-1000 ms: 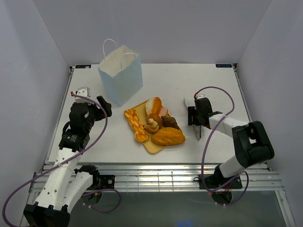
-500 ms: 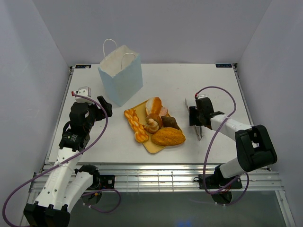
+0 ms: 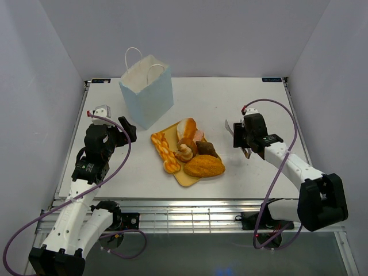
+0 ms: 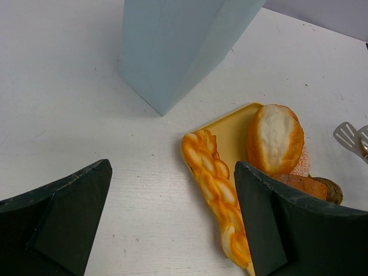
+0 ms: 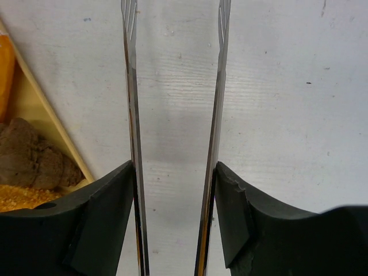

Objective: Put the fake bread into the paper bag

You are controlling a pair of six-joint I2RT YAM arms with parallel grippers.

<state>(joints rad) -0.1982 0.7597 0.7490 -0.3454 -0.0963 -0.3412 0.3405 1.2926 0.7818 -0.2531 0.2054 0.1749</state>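
Observation:
The fake bread lies on a yellow tray [image 3: 185,179]: golden oval loaf [image 3: 204,166], white-orange loaf [image 3: 186,130], dark brown roll [image 3: 206,149], orange braid [image 3: 163,150], pinkish piece [image 3: 199,135]. The pale blue paper bag [image 3: 146,92] stands upright behind it. My left gripper [image 3: 123,129] is open and empty, left of the tray; its view shows the braid [image 4: 213,184], the white-orange loaf [image 4: 275,138] and the bag [image 4: 172,46]. My right gripper [image 3: 241,138] is part open around the metal tongs [image 5: 131,86], right of the tray, both tong arms between my fingers [image 5: 175,172].
The tong tips [image 3: 229,125] point towards the back of the table, a little right of the tray; they also show in the left wrist view [image 4: 347,135]. The tray edge [image 5: 52,121] and the dark roll [image 5: 29,155] sit just left of the tongs. White walls enclose the table.
My right gripper has moved up with the tongs held in it. The left arm has not moved.

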